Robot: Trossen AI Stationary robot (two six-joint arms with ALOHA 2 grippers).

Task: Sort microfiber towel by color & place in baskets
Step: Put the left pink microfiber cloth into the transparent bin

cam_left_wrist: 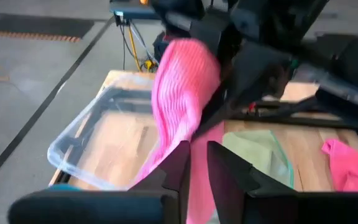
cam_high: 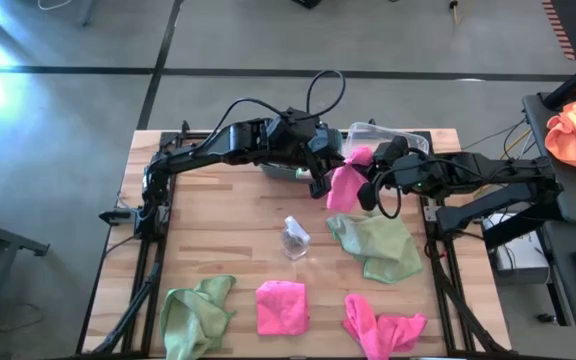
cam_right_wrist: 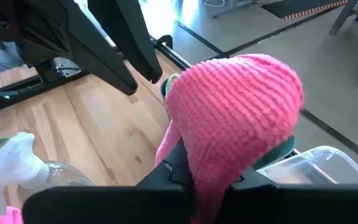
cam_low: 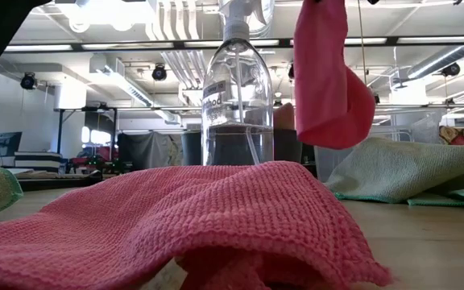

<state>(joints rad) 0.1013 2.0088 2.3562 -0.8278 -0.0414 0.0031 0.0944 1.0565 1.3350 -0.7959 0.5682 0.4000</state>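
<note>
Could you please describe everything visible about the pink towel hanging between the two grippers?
The pink towel is a bright pink, ribbed microfiber cloth, held in the air and draping down in loose folds. The right gripper is shut on its bunched upper part; the left gripper is at its upper part too. It hangs beside the clear basket, above the table.

Spray bottle (cam_high: 294, 238) stood mid-table (cam_high: 218, 230). Behind it, a towel (cam_high: 346, 186) hung between both grippers, near the clear tub (cam_high: 408, 140) at the back edge. Another towel (cam_high: 378, 246) lay right of the bottle; three more along the front.
</note>
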